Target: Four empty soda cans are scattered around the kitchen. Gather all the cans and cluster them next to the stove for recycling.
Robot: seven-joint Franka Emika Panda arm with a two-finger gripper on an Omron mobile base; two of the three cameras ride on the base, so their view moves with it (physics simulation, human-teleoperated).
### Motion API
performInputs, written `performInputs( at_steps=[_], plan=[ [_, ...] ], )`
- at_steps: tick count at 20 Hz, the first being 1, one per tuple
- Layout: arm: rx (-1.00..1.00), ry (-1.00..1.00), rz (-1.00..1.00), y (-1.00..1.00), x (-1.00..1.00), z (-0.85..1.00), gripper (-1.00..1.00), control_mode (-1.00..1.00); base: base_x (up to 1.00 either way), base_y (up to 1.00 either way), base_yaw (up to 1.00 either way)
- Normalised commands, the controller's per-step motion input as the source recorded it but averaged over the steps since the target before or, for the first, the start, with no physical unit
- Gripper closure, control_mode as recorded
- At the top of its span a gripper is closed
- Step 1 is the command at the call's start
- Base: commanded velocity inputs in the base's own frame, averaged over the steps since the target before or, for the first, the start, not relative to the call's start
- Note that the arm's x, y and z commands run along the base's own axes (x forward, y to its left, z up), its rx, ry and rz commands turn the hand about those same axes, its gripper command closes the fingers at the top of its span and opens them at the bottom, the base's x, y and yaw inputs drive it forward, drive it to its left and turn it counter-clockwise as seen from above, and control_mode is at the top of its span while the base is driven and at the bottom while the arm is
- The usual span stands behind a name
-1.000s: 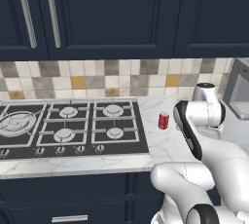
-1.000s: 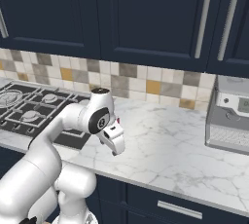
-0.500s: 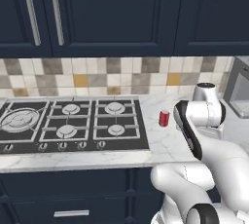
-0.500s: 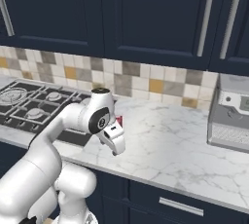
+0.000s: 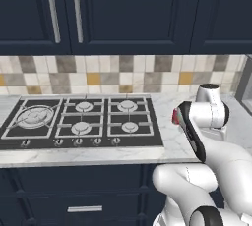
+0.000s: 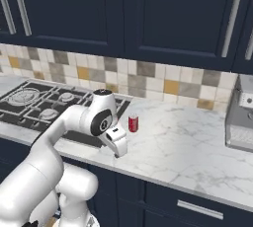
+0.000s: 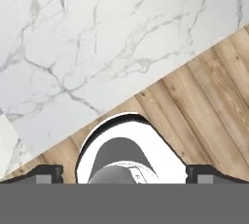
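In the left base view we see the stove (image 5: 81, 122) set flush in the white marble counter (image 5: 98, 155), navy cabinets (image 5: 123, 14) above it and mosaic backsplash (image 5: 123, 70) behind. Just right of the cooktop, a sliver of a red soda can (image 5: 174, 116) peeks out from behind our arm (most of it is hidden by the dark wrist joint).

From the right base view the same soda can (image 6: 133, 123) stands upright on the counter (image 6: 197, 142), just beside the stove's (image 6: 44, 107) right edge and apart from it. Our gripper (image 6: 119, 151) hangs near the counter's front edge, in front of the can and not touching it. A steel appliance (image 6: 240, 122) sits at the far right.

In the hand view we look down over the counter's edge: marble (image 7: 97, 38) above, wooden floor (image 7: 204, 111) below. Our gripper's (image 7: 124, 175) two fingertips (image 7: 46, 174) stand at the far left and right, jaws spread wide with nothing between them.
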Motion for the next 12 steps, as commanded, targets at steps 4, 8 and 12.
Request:
performInputs(
  at_steps=[4,8,12],
  plan=[
    [0.00,0.00,0.00,0.00,0.00,0.00,-1.00,1.00,0.02,0.72,0.00],
    [0.00,0.00,0.00,0.00,0.00,0.00,-1.00,1.00,0.01,0.73,0.00],
    [0.00,0.00,0.00,0.00,0.00,0.00,-1.00,1.00,0.01,0.74,0.00]
  ],
)
